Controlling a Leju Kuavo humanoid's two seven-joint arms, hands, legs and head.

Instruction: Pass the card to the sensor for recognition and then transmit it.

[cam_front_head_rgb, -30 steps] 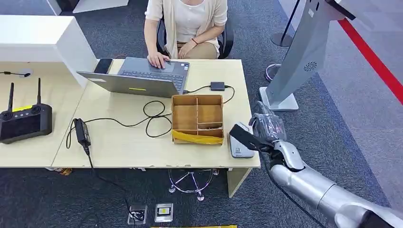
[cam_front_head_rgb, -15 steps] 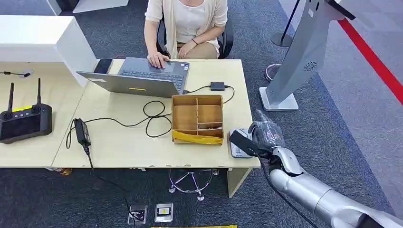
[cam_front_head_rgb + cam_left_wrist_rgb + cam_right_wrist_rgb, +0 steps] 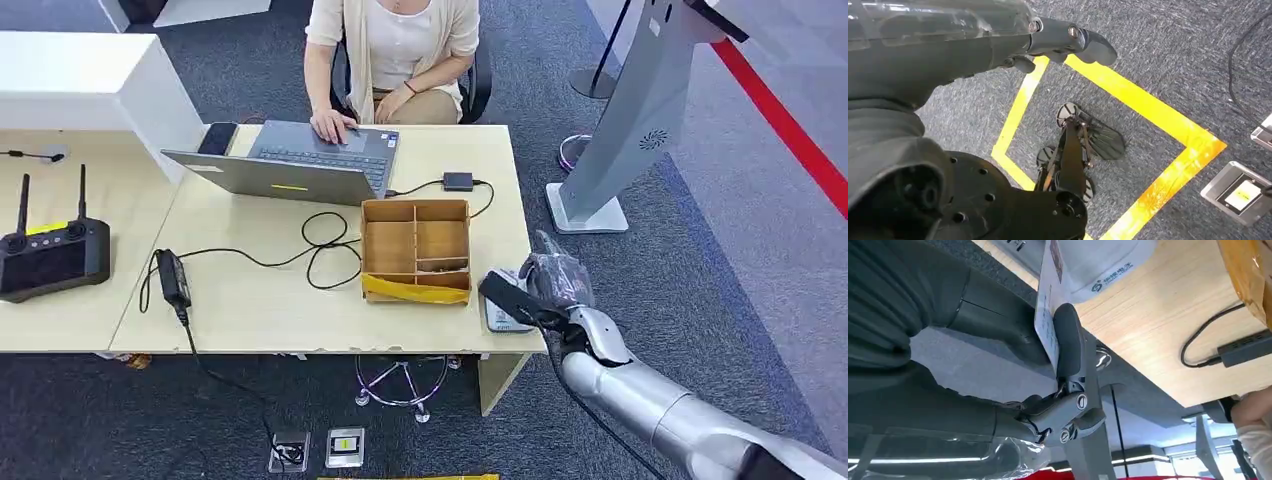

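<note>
in the head view the right hand (image 3: 545, 285) reaches in over the near right corner of the desk (image 3: 260, 300), its fingers wrapped in clear film. it holds the card (image 3: 512, 297), which from here is mostly hidden behind the dark wrist camera. the card's long axis runs from the hand out toward the desk's left, its free end above the white sensor (image 3: 503, 315) that lies flat on the desk just right of the wooden tray (image 3: 415, 250). whether card and sensor touch cannot be told from here. a person (image 3: 395, 50) sits at the far side with a hand on the laptop (image 3: 300, 165).

in the left wrist view the left hand (image 3: 998, 45) hangs over grey carpet with yellow floor tape (image 3: 1148, 125); its fingers are stretched out with nothing in them.

in the right wrist view the card (image 3: 1047, 315) is white with small print and a reddish patch near its far end. it is pinched between the thick grey thumb (image 3: 1068, 340) on one face and dark fingers (image 3: 993, 315) on the other. its far end points at the white sensor (image 3: 1098, 260), which carries blue lettering and rests on the desk top (image 3: 1158, 325).
</note>
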